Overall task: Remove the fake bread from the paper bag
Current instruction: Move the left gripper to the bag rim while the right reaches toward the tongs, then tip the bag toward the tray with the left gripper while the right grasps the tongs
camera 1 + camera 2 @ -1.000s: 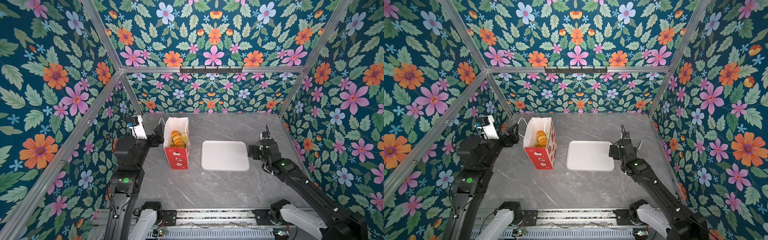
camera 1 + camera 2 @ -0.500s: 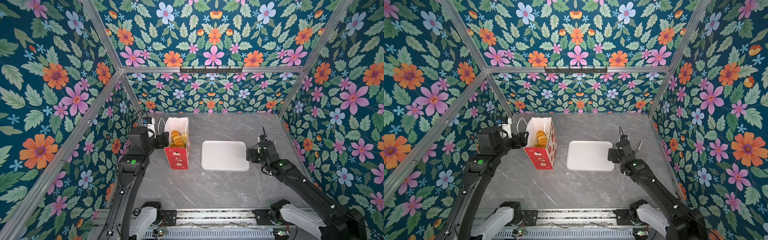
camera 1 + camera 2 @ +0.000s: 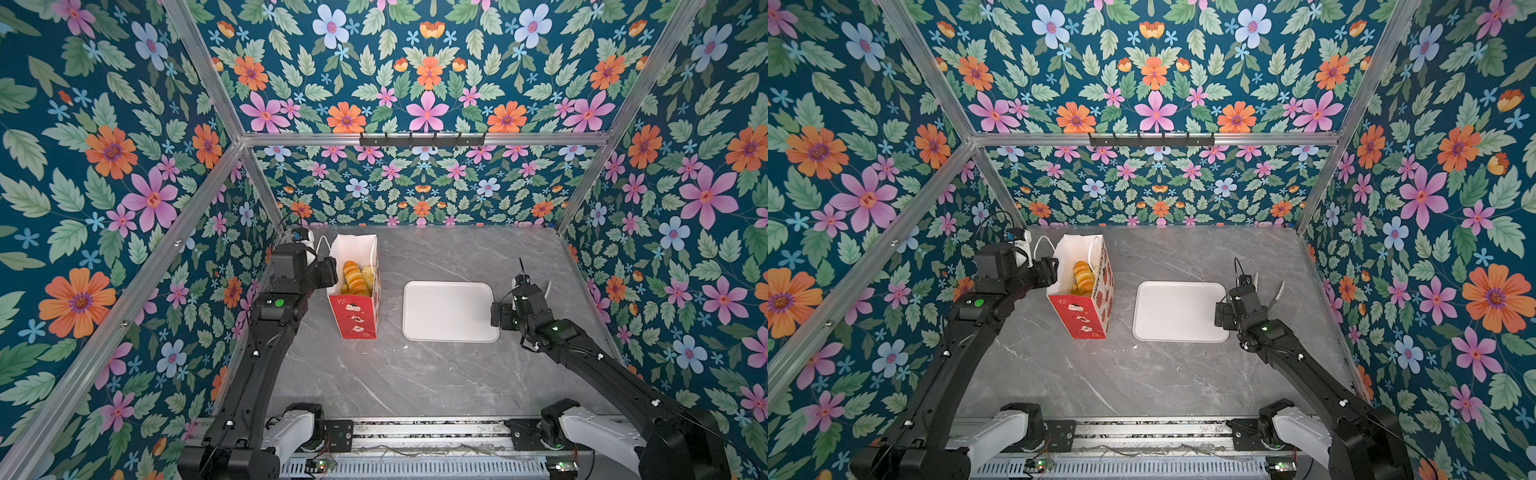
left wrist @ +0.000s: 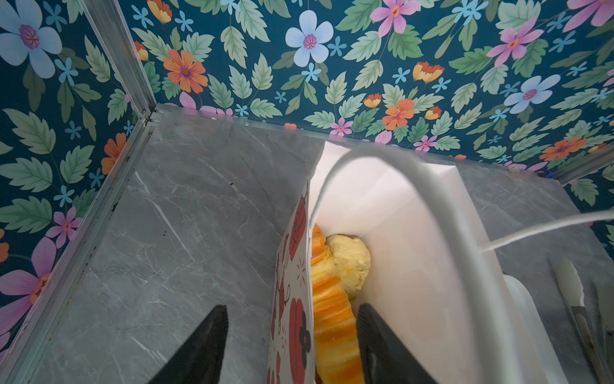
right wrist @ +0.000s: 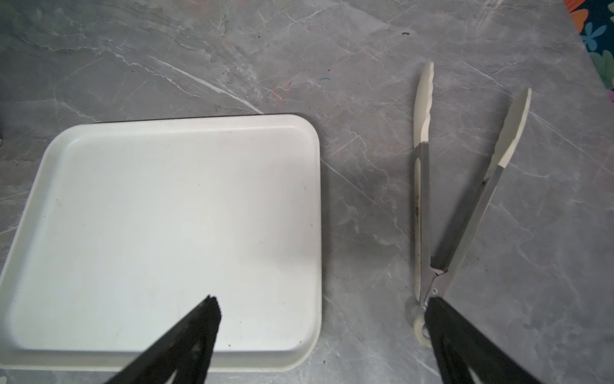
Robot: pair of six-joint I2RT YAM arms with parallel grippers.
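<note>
Currently the wall of the paper bag (image 3: 358, 307) is being straddled by the half-open left claw (image 4: 292, 308), likely for steadying, while the right claw (image 5: 322, 300) is being held wide over the tray (image 5: 166, 133) edge.

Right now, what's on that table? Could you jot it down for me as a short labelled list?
Table: grey marble-look top
Paper bag: upright, left of the tray, open at the top
Fake bread: golden pieces inside the bag, none out yet
Tray: white, nothing on it
Tongs: lying open on the table, right of the tray
Left pincer: open, astride the bag's side wall, one finger inside
Right pincer: open, above the tray's right edge, holding nothing
</note>
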